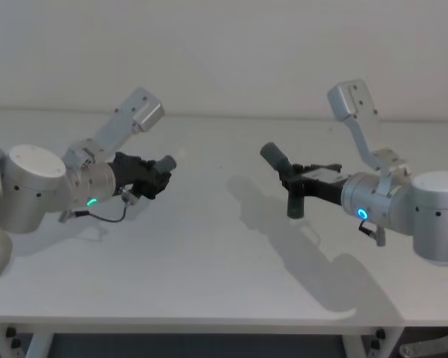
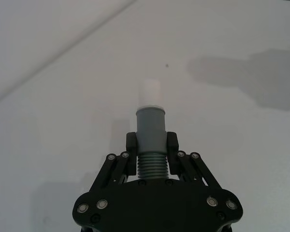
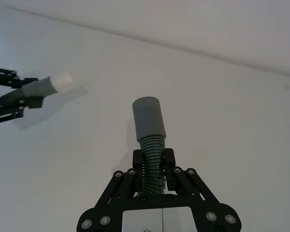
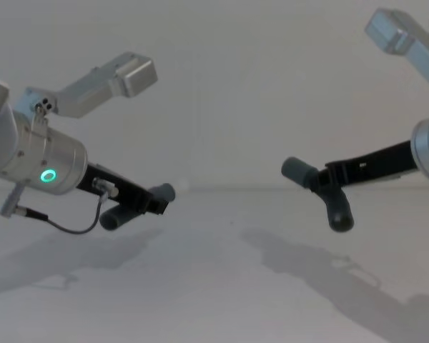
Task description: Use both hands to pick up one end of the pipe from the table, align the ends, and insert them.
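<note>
Left end effector (image 2: 151, 145): clamped on white-tipped pipe piece (image 2: 150, 126) — off the table (image 1: 209, 283).
Right end effector (image 3: 153, 162): clamped on grey pipe piece (image 3: 148, 118).
Ends (image 3: 62, 80): well apart — aligning, inserting remain.

Left wrist view: left pipe piece (image 2: 150, 128) hidden past its ribs by left gripper (image 2: 152, 142); whitish tip (image 2: 151, 92) blurred against the counter (image 2: 232, 159). Right wrist view: right pipe piece (image 3: 149, 121) hidden past its ribs by right gripper (image 3: 154, 157); left gripper cut off at picture edge.

Two pipe pieces (image 1: 166, 162) (image 1: 275, 157), two claws (image 1: 157, 179) (image 1: 293, 180)
</note>
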